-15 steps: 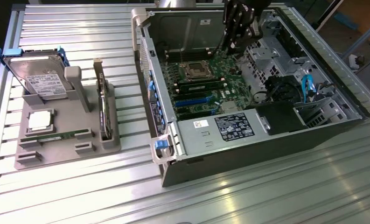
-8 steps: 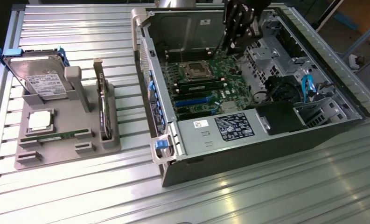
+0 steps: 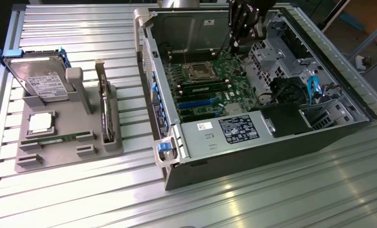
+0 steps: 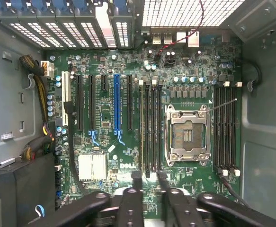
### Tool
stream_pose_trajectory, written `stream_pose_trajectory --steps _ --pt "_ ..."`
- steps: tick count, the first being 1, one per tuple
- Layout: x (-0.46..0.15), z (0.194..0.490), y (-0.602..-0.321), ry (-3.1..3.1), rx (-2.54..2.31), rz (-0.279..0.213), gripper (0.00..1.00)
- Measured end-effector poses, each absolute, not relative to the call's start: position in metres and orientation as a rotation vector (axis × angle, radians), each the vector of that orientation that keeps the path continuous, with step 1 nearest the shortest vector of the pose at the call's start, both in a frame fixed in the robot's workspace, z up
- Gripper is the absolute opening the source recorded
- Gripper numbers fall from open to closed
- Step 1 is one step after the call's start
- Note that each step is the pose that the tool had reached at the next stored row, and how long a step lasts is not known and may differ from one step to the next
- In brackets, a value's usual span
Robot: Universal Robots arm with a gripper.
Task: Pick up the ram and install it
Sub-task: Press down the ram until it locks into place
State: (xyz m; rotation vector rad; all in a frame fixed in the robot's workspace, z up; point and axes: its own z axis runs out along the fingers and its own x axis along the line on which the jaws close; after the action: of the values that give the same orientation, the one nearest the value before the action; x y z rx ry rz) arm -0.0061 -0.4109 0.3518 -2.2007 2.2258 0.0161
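A ram stick (image 3: 61, 138), thin and green, lies flat in the slot behind the empty front slot of the grey fixture tray (image 3: 68, 156) on the exterior view's left. A second ram-like stick (image 3: 204, 88) with dark chips appears seated in a motherboard slot beside the processor socket (image 3: 198, 71). My gripper (image 3: 240, 42) hangs high over the rear of the open computer case (image 3: 252, 156), far from the tray. In the wrist view my gripper (image 4: 149, 177) looks straight down on the motherboard. Its fingertips (image 4: 137, 176) stand apart over the ends of the long memory slots (image 4: 149, 123), with nothing between them.
The tray also holds an upright hard drive (image 3: 39, 78), a square silver processor (image 3: 41, 122) and a dark expansion card (image 3: 102, 102) on edge. Inside the case are the open socket (image 4: 187, 135), a blue card slot (image 4: 116, 101), cable bundles (image 4: 38, 90) and a silver-grey power supply (image 3: 283, 118).
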Motion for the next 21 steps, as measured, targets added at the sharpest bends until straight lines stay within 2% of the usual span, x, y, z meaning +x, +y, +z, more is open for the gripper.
stream_pose_trajectory --steps 1,2,3,21 --pt "-0.0061 0.3518 -0.4109 2.226 -2.201 0.016 0.17" --pt "-0.0061 0.3518 -0.4109 2.226 -2.201 0.016 0.17" --pt "-0.0061 0.3518 -0.4109 2.226 -2.201 0.016 0.11" --pt "-0.0057 0.3518 -0.4109 2.226 -2.201 0.016 0.11"
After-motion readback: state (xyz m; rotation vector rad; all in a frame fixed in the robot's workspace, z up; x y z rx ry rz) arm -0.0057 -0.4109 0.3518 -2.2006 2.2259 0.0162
